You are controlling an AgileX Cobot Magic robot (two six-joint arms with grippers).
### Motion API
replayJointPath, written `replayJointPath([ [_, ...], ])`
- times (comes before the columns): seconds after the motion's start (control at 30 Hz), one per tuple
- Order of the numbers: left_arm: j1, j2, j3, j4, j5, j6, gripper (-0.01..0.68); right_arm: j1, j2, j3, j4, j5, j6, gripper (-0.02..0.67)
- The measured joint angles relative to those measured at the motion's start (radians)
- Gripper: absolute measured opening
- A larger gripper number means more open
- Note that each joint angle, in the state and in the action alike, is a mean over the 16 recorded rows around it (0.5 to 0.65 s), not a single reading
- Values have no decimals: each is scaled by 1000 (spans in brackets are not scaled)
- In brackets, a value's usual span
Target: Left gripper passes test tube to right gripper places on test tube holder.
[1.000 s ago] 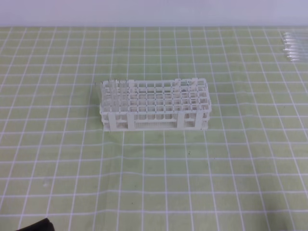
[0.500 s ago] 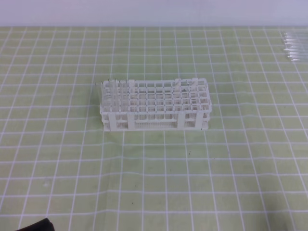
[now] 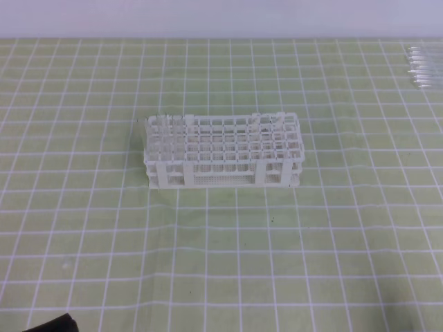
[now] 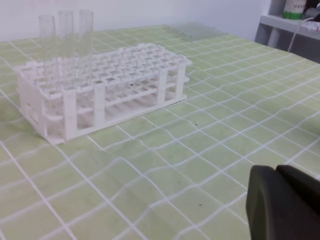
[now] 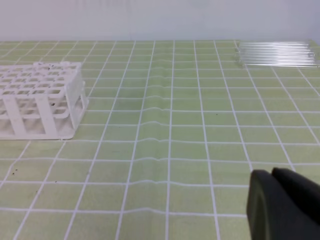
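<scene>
High view: nothing has shifted over the last second; test tube holder point(image 3: 222, 150) mid-surface, spare test tubes point(image 3: 423, 66) far right, untouched. Left wrist: my left gripper point(image 4: 284, 202), jaws shut, empty. Right wrist: my right gripper point(image 5: 283, 204), likewise. No pickup begun.

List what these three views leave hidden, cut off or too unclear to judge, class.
- Loose tubes: high view, cut off by the right edge; count unclear.
- Same tubes: right wrist view, overlapping glass; count unclear.
- Tubes in the rack: see-through; the high view barely shows them.
- Left gripper: left wrist view, only a dark corner shows.
- Right gripper: right wrist view, likewise cropped.
- Rack: right wrist view, left part cut off.
</scene>
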Motion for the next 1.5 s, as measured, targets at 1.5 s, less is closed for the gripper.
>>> replayJointPath([
  [1.5, 725, -6, -8, -743, -72, 716, -2, 0, 1, 0, 4, 0, 0, -16],
])
